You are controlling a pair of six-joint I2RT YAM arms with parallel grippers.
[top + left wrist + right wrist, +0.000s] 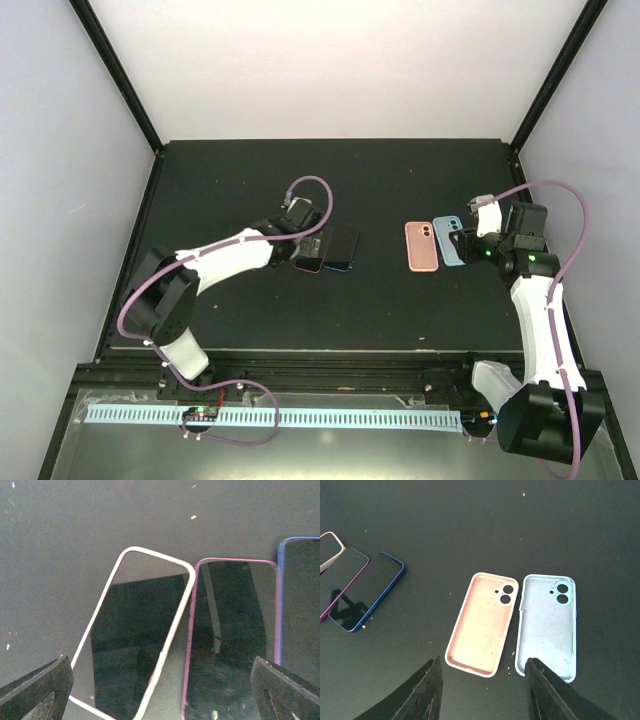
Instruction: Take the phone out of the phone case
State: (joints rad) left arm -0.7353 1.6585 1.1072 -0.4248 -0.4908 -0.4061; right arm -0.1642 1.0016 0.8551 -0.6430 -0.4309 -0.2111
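Three phones lie face up side by side on the black table. In the left wrist view they are a white-rimmed phone (135, 635), a magenta-rimmed phone (232, 635) and a blue-rimmed phone (300, 605). My left gripper (160, 695) is open just above the white-rimmed and magenta-rimmed phones, holding nothing. In the top view it (303, 243) hides the white-rimmed phone. An empty pink case (482, 625) and an empty light blue case (547, 625) lie inside up. My right gripper (485, 695) is open and empty just beside them.
The black table (250, 180) is bounded by white walls at the back and sides. The phones (342, 247) and the cases (421, 246) lie in one row across the middle, with a bare gap between the two groups.
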